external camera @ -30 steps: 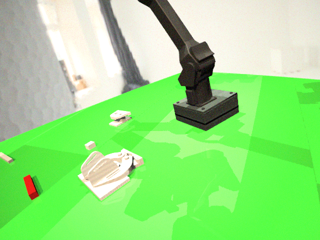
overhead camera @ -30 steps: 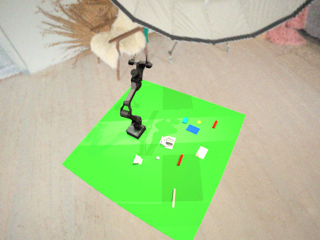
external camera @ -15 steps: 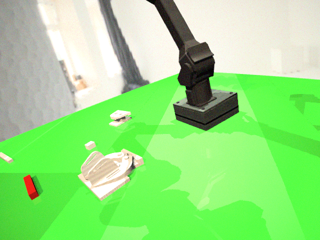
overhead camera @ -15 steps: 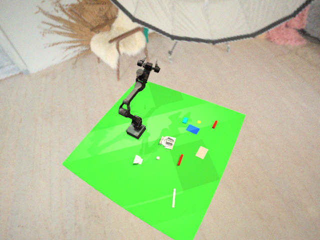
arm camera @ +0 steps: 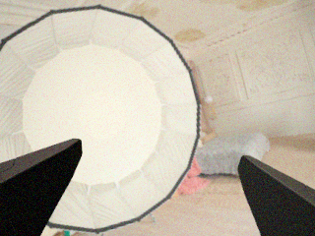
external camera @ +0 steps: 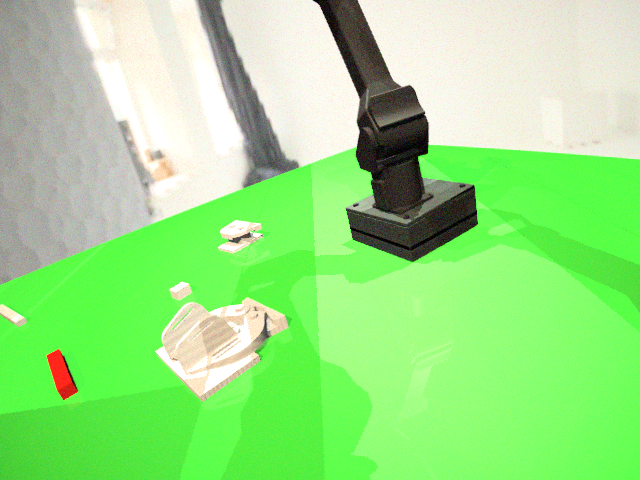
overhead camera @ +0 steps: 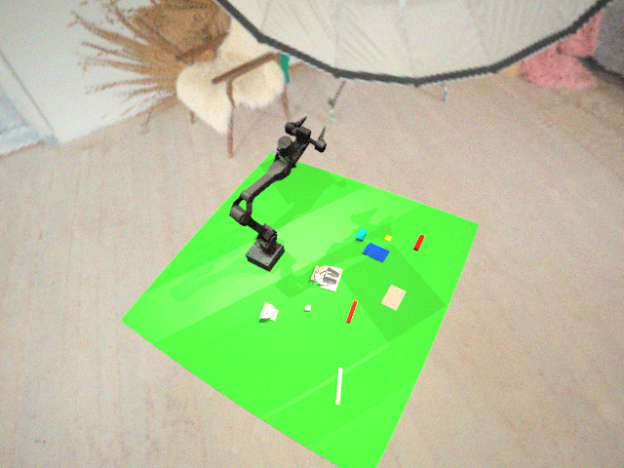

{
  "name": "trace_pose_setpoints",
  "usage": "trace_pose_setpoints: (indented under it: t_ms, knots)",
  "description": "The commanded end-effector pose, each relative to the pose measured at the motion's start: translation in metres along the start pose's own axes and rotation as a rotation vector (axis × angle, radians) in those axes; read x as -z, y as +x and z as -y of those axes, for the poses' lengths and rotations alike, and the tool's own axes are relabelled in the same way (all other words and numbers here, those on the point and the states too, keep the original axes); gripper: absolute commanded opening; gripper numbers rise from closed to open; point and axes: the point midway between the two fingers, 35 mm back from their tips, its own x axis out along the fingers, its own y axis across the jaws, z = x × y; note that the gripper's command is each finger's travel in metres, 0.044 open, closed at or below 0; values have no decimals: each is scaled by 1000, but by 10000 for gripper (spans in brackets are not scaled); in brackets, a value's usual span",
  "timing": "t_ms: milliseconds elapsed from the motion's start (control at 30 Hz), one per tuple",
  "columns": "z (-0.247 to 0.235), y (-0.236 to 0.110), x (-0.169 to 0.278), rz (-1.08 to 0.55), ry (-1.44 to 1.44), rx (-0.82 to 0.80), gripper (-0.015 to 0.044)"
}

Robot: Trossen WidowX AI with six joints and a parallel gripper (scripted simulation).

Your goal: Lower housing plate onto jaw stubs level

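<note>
A small pale stack has an upper plate (external camera: 240, 227) above a lower plate (external camera: 232, 248), with a dark gap between them; the stack (overhead camera: 268, 311) also shows in the top view. A larger pale assembly (overhead camera: 328, 277) has a square base (external camera: 205, 384), curved parts and a slotted piece (external camera: 190, 330) tilted up. I cannot tell for certain which part is the housing plate; the jaw stubs and pins are too small to make out. My gripper (overhead camera: 313, 124) (arm camera: 161, 155) is open and empty, high up beyond the mat's far left corner, well away from both assemblies.
A small pale block (overhead camera: 307, 308) (external camera: 180, 290), red bars (overhead camera: 351, 311) (overhead camera: 418, 242), a pale bar (overhead camera: 338, 385), a tan plate (overhead camera: 394, 296), a blue plate (overhead camera: 375, 252), a cyan block (overhead camera: 361, 234) and a yellow block (overhead camera: 388, 237) lie on the green mat.
</note>
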Motion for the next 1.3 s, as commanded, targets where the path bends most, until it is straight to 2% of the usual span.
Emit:
trace_pose_setpoints:
  t_ms: [0, 667, 1267]
  knots:
    - [23, 2, 7, -27, -41, 64, 440]
    - [146, -26, 19, -151, -197, 407, 440]
    - [246, -86, 20, -308, -325, 695, 440]
